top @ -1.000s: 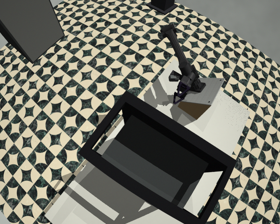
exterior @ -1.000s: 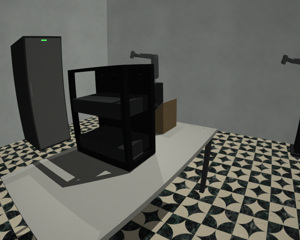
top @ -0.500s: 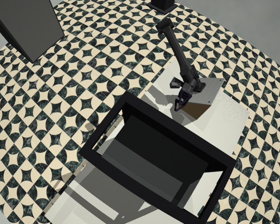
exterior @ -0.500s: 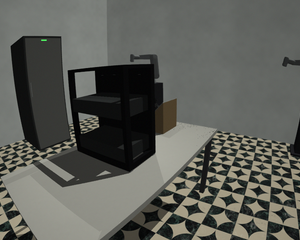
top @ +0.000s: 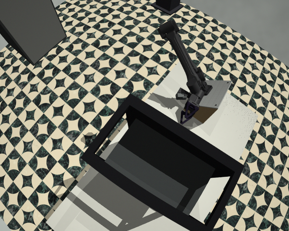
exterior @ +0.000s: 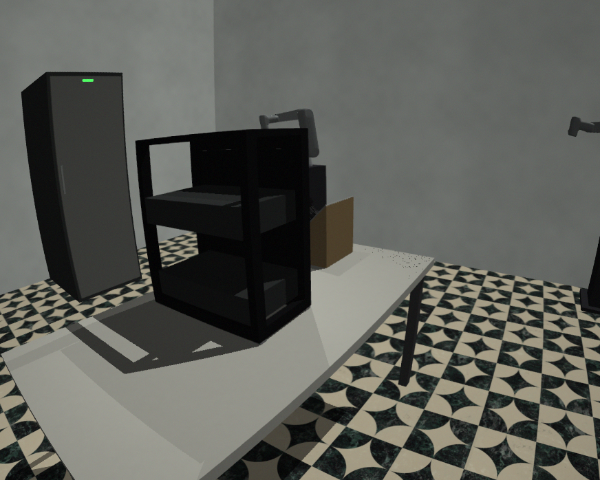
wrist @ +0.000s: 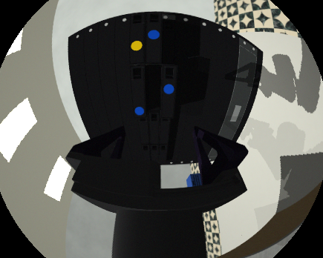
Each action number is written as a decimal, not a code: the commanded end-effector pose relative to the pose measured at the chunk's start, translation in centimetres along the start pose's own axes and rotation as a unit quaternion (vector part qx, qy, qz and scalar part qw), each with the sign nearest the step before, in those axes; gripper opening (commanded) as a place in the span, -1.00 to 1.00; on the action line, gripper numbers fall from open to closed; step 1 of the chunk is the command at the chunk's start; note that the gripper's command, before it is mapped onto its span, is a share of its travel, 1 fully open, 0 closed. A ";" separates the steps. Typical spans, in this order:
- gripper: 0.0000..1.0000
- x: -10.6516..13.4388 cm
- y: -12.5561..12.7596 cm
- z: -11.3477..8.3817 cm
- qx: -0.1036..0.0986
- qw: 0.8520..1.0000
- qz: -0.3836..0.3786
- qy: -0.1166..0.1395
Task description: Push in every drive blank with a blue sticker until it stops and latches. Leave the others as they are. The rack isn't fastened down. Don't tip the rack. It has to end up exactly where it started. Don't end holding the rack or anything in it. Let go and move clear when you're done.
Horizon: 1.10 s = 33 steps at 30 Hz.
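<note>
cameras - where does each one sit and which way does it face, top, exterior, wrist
Top: high overhead, tilted down on the rack, table and tiled floor; shows the whole arm and open gripper.
Exterior: low, off the table's far end, facing the rack's rear and side; only the arm's upper links rise behind it.
Wrist: on the arm, facing the rack's front, with three blue stickers and one yellow sticker; the gripper's fingers frame the bottom.
Shared: top and exterior both show the rack, table and the brown block under the arm.
</note>
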<state>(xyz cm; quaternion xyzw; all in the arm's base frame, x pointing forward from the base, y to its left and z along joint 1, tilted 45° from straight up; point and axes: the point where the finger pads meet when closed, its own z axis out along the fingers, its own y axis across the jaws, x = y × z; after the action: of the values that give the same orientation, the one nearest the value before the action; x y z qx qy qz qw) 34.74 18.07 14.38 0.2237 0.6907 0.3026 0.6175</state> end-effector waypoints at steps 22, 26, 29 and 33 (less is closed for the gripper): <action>1.00 0.9 2.4 4.4 -0.023 0.999 0.015 -0.022; 1.00 0.9 2.3 4.4 -0.022 0.999 0.015 -0.021; 1.00 0.9 2.3 4.4 -0.022 0.999 0.015 -0.021; 1.00 0.9 2.3 4.4 -0.022 0.999 0.015 -0.021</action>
<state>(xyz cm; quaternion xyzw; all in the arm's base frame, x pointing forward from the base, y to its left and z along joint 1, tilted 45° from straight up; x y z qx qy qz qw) 37.05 19.76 13.32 0.2238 0.6872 0.3072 0.6191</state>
